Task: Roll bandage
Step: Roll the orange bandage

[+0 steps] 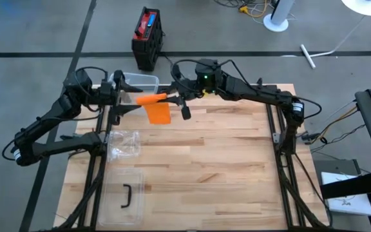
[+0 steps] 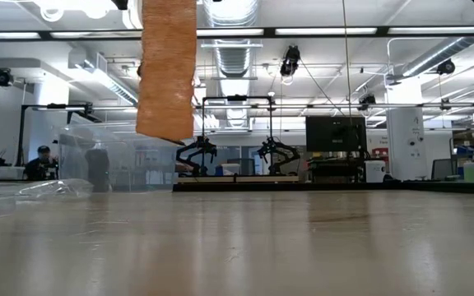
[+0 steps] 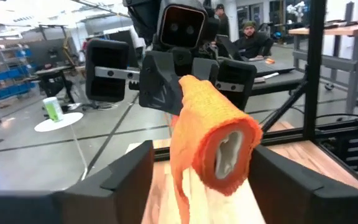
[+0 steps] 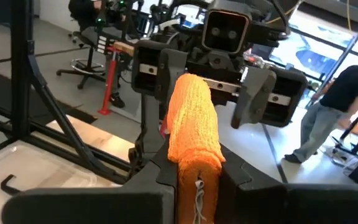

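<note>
No text, label, brand, number or sign can be read in any of the views.

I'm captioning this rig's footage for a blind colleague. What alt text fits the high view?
Seen from above, two dark robot arms meet at the far edge of a wooden table, the right gripper shut on an orange rolled bandage whose loose end hangs down, the left gripper open at the roll's other end. Crumpled clear plastic wrap and a clear plastic lid lie nearer, on the left.
</note>
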Tool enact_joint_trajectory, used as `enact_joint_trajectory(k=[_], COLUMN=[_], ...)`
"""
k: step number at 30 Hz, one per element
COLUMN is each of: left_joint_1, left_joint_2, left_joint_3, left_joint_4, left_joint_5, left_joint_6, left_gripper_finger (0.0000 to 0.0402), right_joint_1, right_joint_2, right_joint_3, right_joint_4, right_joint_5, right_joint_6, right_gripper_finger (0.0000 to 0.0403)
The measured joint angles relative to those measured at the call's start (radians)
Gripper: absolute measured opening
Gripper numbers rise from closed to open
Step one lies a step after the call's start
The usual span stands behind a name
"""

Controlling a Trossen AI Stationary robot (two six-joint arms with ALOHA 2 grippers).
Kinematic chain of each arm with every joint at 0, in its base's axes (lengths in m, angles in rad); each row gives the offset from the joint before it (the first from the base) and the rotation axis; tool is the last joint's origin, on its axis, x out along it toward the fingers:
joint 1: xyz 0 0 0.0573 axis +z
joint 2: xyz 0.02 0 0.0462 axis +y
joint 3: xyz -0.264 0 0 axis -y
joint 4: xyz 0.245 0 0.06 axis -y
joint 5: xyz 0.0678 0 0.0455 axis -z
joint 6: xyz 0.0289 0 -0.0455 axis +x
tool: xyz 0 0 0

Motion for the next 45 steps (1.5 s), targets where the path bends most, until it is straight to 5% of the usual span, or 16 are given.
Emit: enact_joint_trajectory(k=[9, 21, 36, 45], left_joint_1=[0.001, 0.001, 0.000, -0.001], left_joint_2=[0.028, 0.055, 0.048, 0.066], left_joint_3=[0.007, 0.007, 0.007, 0.007], left_joint_4=[-0.004, 0.059, 0.104, 0.104], left_joint_5=[0.089, 0.206, 0.225, 0.139], left_joint_6=[-0.042, -0.226, -0.424, -0.472], left_gripper_finger=[0.0302, 0.0332, 0.0308, 0.0226], right_joint_1=[0.027, 0.083, 0.083, 0.080], right_joint_2=[-0.017, -0.018, -0.014, -0.013], right_joint_3=[0.000, 0.000, 0.000, -0.005], right_joint_4=[-0.006, 0.004, 0.004, -0.003], right_joint_5=[0.005, 0.251, 0.306, 0.340], right_joint_6=[-0.135, -0.477, -0.676, -0.723], right_gripper_finger=[0.0039, 0.0039, 0.0039, 0.0045])
